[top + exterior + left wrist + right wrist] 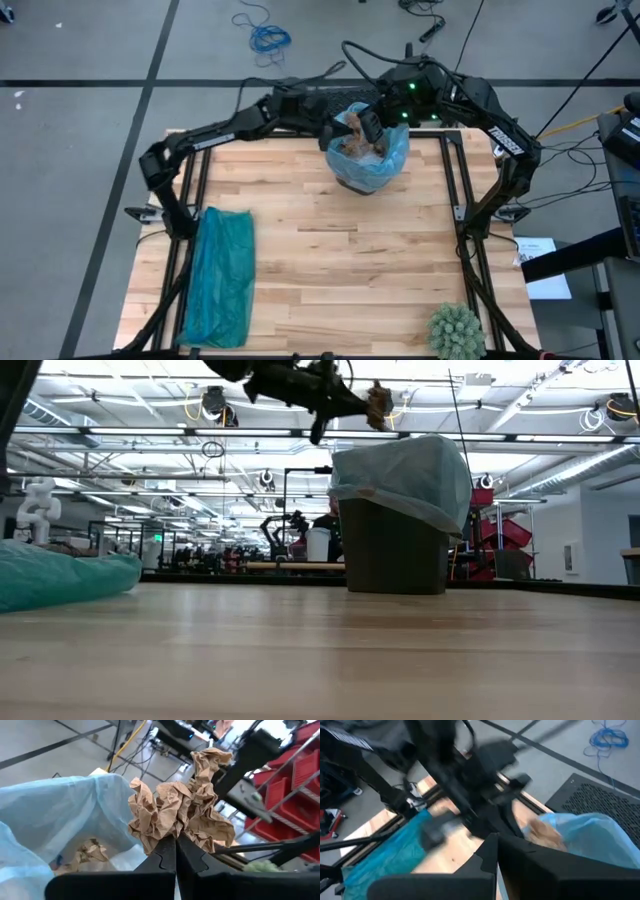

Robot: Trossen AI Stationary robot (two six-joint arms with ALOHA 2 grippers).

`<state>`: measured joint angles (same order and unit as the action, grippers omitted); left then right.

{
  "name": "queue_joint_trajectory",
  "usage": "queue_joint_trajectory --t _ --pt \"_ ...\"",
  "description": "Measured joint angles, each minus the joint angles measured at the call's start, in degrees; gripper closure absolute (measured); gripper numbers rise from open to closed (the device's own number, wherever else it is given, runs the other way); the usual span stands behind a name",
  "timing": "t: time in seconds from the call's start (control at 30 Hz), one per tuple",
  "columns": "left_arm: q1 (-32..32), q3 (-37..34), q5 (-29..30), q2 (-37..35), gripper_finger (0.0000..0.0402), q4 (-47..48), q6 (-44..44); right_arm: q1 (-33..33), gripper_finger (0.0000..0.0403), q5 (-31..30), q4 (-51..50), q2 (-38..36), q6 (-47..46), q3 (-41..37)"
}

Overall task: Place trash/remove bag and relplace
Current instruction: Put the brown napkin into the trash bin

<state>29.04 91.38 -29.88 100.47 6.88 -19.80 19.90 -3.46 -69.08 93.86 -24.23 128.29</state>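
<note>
A small dark bin (392,550) stands at the table's far middle, lined with the pale blue bag (385,160), whose rim drapes over the bin's outside (405,475). Brown trash scraps (90,852) lie inside it. My left gripper (175,845) reaches in from the table's left and is shut on a crumpled brown paper scrap (180,810), held above the bin's mouth (378,400). My right gripper (496,851) hangs shut and holds nothing, well above the middle of the bin's far rim. My left gripper pinches the crumpled brown paper scrap by its lower edge (172,834) between its two fingertips. The fingers come nearly level from the table's left, tipped slightly down. The scrap stands out beyond the fingertips, lifted clear above the bag's open mouth.
A darker teal plastic bag (220,275) lies flat along the table's left side. A spiky green ball (455,330) sits at the near right corner. Black frame rails (462,190) run along the table's left and right edges.
</note>
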Motion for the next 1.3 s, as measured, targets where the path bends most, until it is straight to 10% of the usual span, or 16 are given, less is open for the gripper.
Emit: queue_joint_trajectory --t 0.73,1.3 --pt "0.1 4.1 0.1 6.3 0.0256 -0.2 5.6 -0.1 0.0403 0.3 3.8 0.0 6.4 0.0" --pt "6.9 7.6 -10.5 -20.1 0.0394 7.6 3.7 12.2 0.0403 5.3 -9.6 9.6 51.7 0.0"
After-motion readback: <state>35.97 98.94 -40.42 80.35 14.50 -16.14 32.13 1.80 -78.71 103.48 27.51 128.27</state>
